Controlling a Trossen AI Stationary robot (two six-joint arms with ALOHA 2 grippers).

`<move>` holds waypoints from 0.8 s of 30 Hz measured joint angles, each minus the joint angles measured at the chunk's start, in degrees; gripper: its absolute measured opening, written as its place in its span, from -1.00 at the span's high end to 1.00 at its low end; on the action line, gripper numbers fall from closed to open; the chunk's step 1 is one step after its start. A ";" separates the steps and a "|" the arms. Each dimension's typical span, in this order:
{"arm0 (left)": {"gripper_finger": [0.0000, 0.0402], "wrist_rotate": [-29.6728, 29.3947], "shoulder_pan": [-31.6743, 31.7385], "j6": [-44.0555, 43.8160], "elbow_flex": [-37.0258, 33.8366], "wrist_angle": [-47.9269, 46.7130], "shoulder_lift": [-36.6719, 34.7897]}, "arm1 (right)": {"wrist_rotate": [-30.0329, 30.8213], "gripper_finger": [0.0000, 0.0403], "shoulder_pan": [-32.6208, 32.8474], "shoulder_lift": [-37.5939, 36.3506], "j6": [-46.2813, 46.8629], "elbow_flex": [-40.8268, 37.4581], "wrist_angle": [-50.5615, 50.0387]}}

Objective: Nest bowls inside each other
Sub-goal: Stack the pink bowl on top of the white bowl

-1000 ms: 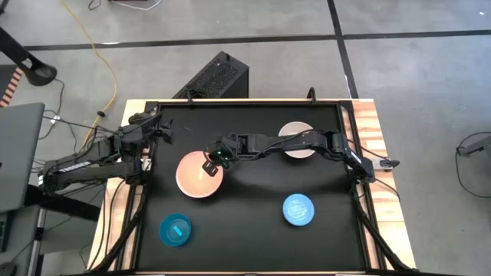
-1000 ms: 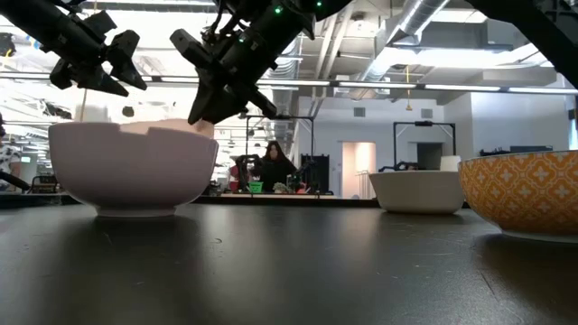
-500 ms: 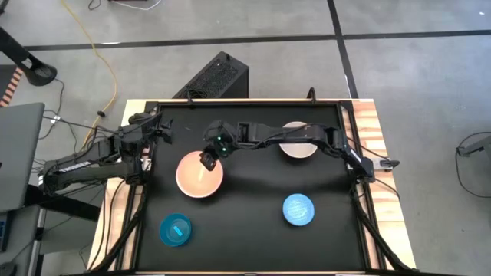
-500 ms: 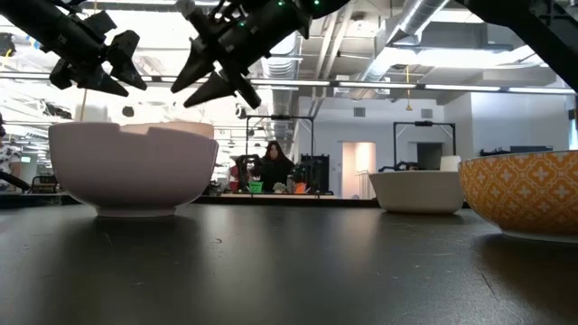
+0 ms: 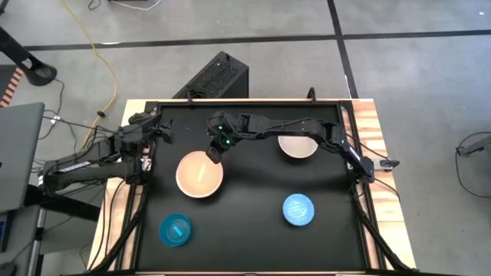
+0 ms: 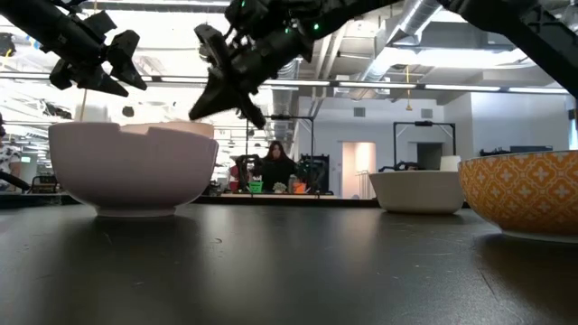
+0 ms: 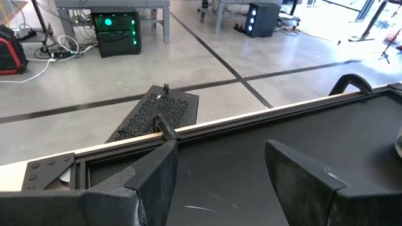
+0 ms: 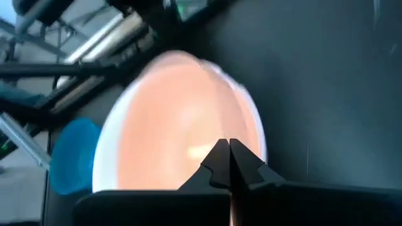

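A pink bowl [image 5: 199, 175] stands on the black table left of centre, and it appears to sit inside a paler bowl. At the far right stands a white bowl [image 5: 297, 146]. A sky-blue bowl [image 5: 298, 209] is at the near right and a cyan-teal bowl [image 5: 176, 229] at the near left. My right gripper [image 5: 212, 156] hovers shut and empty just above the pink bowl's far rim [image 8: 188, 63], slanting down. At the table's far left, my left gripper [image 5: 159, 128] waits open above the table.
A raised frame [image 5: 245, 103] borders the black table. A dark perforated box [image 7: 154, 113] lies on the floor beyond the far edge. Bare tabletop lies between the pink, white and sky-blue bowls. A person sits far off in the room [image 6: 274, 167].
My right gripper has drawn back from over the middle of the pink bowl toward its far rim, rising a little and tipping less steeply down. Its fingers stood apart half a second ago and have now shut on nothing. The bowls have not moved.
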 joint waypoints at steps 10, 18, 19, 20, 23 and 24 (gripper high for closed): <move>-0.14 0.01 0.00 0.00 0.00 -0.07 0.00 | -5.54 0.99 -1.27 3.50 -0.11 -0.17 1.55; -0.14 0.02 -0.01 -0.10 0.00 -1.11 0.00 | -5.48 1.00 -1.29 2.89 -0.18 0.17 2.92; -0.14 0.03 -0.01 -0.28 0.00 -1.46 0.00 | -5.63 1.00 -1.46 2.58 -0.55 0.20 2.12; -0.14 0.02 -0.01 -0.47 -0.02 -1.64 0.00 | -5.71 1.00 -1.65 2.32 -1.08 0.22 1.53; -0.14 0.04 -0.01 -0.72 -0.02 -1.70 0.00 | -5.87 1.00 -2.18 1.02 -1.37 0.40 -1.43; -0.14 -0.02 -0.01 -0.72 -0.02 -1.73 0.00 | -5.80 1.00 -2.43 0.85 -1.49 0.40 -1.63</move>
